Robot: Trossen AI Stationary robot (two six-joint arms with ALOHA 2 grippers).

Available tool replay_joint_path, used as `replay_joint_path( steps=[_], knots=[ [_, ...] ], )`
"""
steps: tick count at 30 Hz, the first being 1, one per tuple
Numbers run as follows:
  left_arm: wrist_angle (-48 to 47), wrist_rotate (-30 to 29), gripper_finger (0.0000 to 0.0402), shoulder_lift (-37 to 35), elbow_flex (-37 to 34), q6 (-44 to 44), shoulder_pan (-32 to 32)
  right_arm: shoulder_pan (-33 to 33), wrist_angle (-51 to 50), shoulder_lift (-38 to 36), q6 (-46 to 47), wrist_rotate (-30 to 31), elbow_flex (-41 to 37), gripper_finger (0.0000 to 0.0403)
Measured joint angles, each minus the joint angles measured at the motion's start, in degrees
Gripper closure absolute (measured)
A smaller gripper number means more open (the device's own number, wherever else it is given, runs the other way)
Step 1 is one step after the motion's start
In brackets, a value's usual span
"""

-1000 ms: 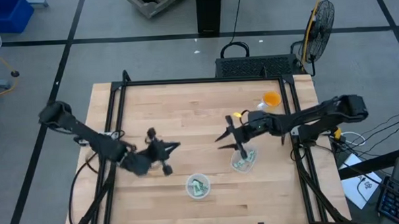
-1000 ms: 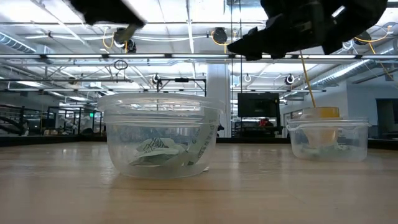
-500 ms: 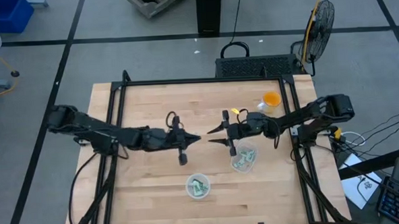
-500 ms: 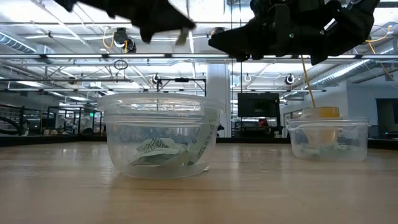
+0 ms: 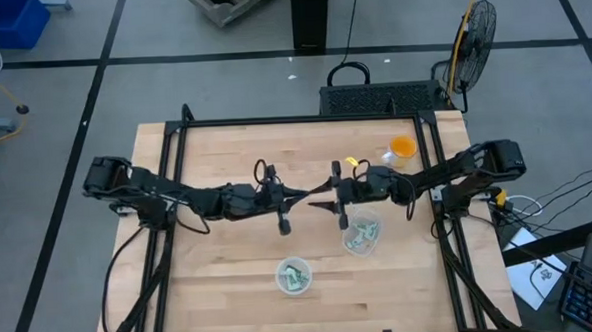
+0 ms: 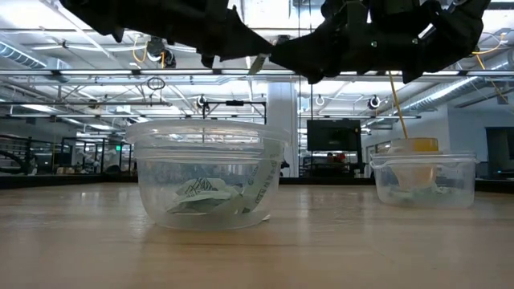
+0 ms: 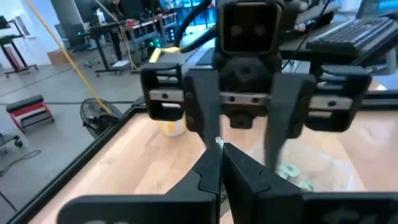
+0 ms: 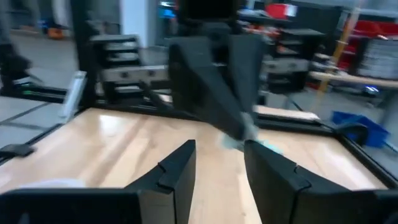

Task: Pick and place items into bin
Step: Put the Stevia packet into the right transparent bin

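A tiny green-and-white wrapped item (image 7: 219, 144) is pinched at the very tips of the left pincer (image 7: 219, 163), whose fingers are clenched on it, held in the air above the middle of the tabletop (image 5: 226, 159). The right pincer (image 5: 322, 196) faces it tip to tip, fingers spread apart and grasping nothing; in the right wrist view the left pincer's tips and the little piece sit just ahead of the gap between the right fingers. This looks like a hand-over from left arm to right.

More of the wrapped items lie in two clear round cups: one cup (image 5: 293, 276) near the front edge of the tabletop, another cup (image 5: 362, 235) just below the right pincer in the high view. In the low view the near cup (image 6: 206, 174) holds a few crinkled green-and-white pieces on its bottom, and the far one (image 6: 423, 181) also has some in it. An orange cup (image 5: 402, 147) stands toward the back right, apart from the work.

No loose items show on the bare wood, so the task appears well along, judging by how things lie. What seems left is to pass or carry the held piece and drop it into a cup. Which cup serves as the bin cannot be told for sure.
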Motion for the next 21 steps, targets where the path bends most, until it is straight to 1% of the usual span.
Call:
replay_joint_path(
  steps=[4,7,12,14,18,21],
  knots=[
    [0.16,0.1,0.0396,0.45,-0.02,1.49,0.39,0.0,-0.36,0.0,0.43,5.44,0.0,0.0271],
    [0.11,-0.09,0.0392,0.49,-0.02,1.74,0.54,0.0,-0.72,0.0,1.31,8.48,0.0,0.0271],
    [0.11,-0.11,0.0378,0.49,-0.02,1.86,0.9,0.0,-0.75,0.0,2.12,8.48,0.0,0.0271],
    [-0.14,-0.11,0.038,0.49,-0.02,1.86,1.2,0.0,-0.75,0.0,2.14,8.48,0.0,0.0271],
    [-0.39,-0.12,0.0396,0.49,-0.02,1.83,1.66,-0.02,-0.75,0.0,2.16,8.48,0.0,0.0274],
    [-0.5,-0.37,0.0389,0.49,-0.02,1.74,2.0,0.0,-0.75,0.0,2.16,8.46,0.0,0.0286]
  ],
)
